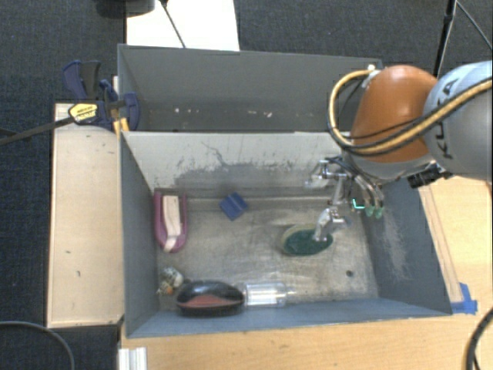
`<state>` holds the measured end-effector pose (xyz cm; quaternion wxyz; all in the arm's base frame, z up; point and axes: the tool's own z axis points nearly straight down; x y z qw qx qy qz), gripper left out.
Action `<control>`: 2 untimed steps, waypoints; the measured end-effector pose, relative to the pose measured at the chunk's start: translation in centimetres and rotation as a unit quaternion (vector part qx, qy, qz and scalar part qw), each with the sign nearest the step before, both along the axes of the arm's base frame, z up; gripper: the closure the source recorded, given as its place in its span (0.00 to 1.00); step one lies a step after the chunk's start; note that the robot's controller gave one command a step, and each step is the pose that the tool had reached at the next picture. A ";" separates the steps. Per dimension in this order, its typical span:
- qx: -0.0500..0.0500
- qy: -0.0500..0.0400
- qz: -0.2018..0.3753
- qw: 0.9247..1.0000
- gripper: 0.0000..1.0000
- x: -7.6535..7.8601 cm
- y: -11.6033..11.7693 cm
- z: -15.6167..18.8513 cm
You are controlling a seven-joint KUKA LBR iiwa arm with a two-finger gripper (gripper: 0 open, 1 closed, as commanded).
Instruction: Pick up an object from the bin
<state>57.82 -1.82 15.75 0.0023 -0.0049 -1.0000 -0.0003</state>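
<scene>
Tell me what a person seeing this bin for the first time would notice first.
The pincer hangs over a dark green flat oval thing, right of the middle of the grey metal bin. A black oval object and a clear plastic tube lie along the near wall. A purple and pink oblong thing lies at the left wall, with a small blue block to its right.

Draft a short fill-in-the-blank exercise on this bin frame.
1. The gripper is over a flat, dark ____ oval thing.
2. The one small block in the bin is ____.
3. The arm's wrist cover is ____.
Missing words: green; blue; orange.
</scene>
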 end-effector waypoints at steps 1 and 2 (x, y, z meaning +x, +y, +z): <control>0.001 0.005 0.006 1.000 0.00 1.4 -0.9 -8.0; 0.000 0.003 0.007 1.000 1.00 1.5 -0.9 -7.9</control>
